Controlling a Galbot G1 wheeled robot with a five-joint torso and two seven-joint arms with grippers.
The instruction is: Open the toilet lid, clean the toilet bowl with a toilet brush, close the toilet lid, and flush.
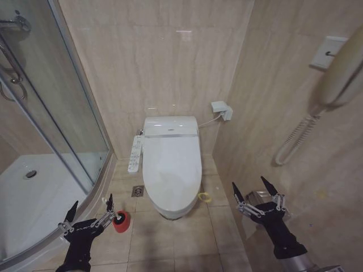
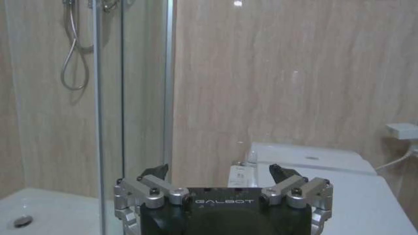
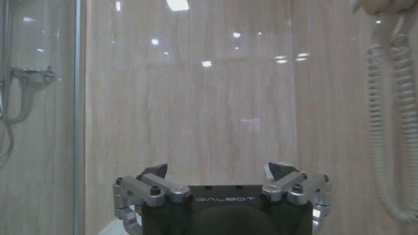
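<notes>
White glossy lid is down flat over the bowl, centre of the floor against the far wall. Step in hand, by my read: lift the lid. Nothing gripped yet.

Left gripper hangs low at near left, fingers spread wide, empty. Right gripper hangs near right, also spread, empty. Both are well apart from the lid.

To do it well: hook the near front lip of the lid, not the smooth top, since gloss will likely slip. Swing it up along the hinge arc toward the tank end and let it rest leaning back.

Around: red cup sits on the floor just beside the left gripper; can't make out the brush handle. Button panel runs along the bowl's left side, so avoid bumping it. Shower glass crowds the left arm; handset cord on the right wall crowds the right.
</notes>
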